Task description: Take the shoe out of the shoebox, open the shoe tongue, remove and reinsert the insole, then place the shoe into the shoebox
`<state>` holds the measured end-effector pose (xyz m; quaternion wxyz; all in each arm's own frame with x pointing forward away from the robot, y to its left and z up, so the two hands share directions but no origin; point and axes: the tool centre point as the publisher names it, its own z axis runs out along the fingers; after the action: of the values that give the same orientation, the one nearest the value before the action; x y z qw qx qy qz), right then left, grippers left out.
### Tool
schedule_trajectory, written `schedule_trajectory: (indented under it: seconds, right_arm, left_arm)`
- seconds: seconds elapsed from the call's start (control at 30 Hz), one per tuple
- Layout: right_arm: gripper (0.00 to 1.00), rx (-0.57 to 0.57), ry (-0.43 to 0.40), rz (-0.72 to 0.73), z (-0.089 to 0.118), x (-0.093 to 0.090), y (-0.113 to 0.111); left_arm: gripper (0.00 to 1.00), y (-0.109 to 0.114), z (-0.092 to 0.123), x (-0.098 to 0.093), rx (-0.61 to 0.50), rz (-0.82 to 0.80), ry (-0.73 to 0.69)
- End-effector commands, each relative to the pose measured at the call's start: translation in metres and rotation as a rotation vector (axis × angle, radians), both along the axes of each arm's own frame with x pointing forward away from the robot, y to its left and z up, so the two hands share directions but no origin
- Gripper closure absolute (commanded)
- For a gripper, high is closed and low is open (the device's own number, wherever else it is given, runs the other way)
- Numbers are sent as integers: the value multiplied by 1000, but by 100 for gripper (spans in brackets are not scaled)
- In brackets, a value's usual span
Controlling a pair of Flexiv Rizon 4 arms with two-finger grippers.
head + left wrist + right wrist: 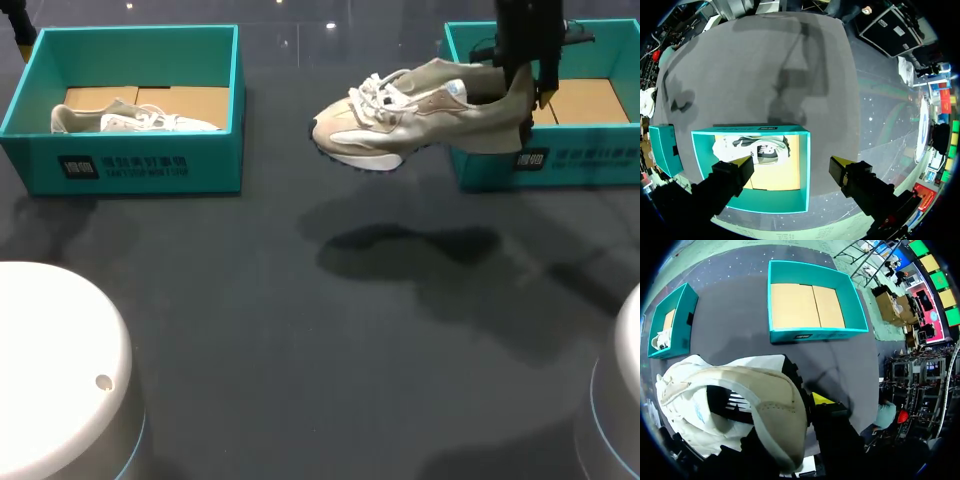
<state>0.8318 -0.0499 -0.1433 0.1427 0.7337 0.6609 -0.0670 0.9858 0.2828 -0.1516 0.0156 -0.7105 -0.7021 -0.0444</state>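
A beige and white shoe (400, 115) hangs in the air above the table, toe pointing left, just left of the right teal shoebox (500, 165). My right gripper (530, 100) is shut on its heel from above. In the right wrist view the heel collar (765, 405) fills the space at the gripper (800, 405), and one yellow tip (822, 399) shows beside it. The right shoebox (815, 332) lies ahead with a bare cardboard floor. My left gripper (791, 162) hovers open over the left shoebox (805, 165), nothing between its fingers.
The left teal shoebox (140, 165) at the far left holds a second beige shoe (130, 120), seen as well in the left wrist view (752, 147). White round arm bases sit at the near left (50, 370) and near right (620, 400). Dark tabletop lies between the boxes.
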Motion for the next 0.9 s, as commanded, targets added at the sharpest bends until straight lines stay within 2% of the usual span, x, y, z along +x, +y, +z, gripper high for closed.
schedule_trajectory:
  seconds: [0.03, 0.37, 0.47, 0.7, 0.9]
  right_arm:
    - [100, 2, -34, 9, 1, -3, -2]
    - [100, 2, -34, 9, 1, -3, -2]
    - [100, -23, -57, 16, -10, -23, 8]
    - [100, -25, -37, 10, -35, -77, 30]
    - [100, -30, -21, -11, -48, -102, 65]
  left_arm:
    - [0, 1, 0, -1, 2, -1, -2]
    - [0, 1, 0, -1, 2, -1, -2]
    - [0, 1, 0, -1, 2, -1, -2]
    - [0, 1, 0, -1, 2, -1, -2]
    - [0, 1, 0, -1, 2, -1, -2]
